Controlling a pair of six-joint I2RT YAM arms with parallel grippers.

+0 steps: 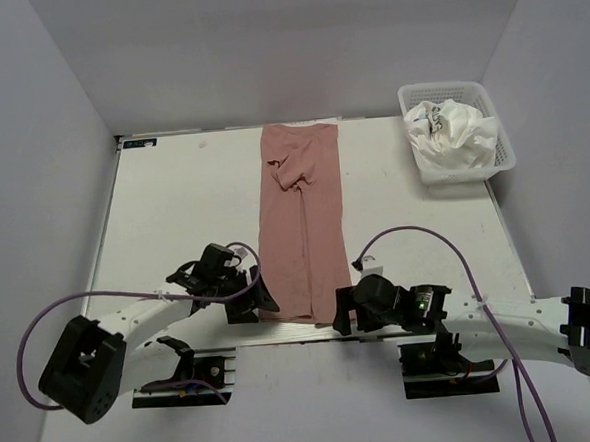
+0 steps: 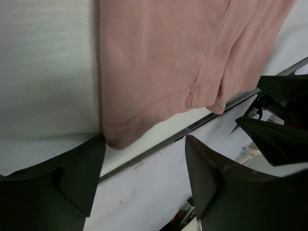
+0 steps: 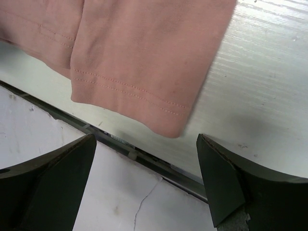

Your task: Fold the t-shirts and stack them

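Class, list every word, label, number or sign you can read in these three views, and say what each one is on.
Nothing here can be read.
White t-shirts in the basket: dark printed marks, too small and crumpled to read.
Dark sticker at the far left corner of the table: too small to read.
Pink t-shirt: no text shows in any view.
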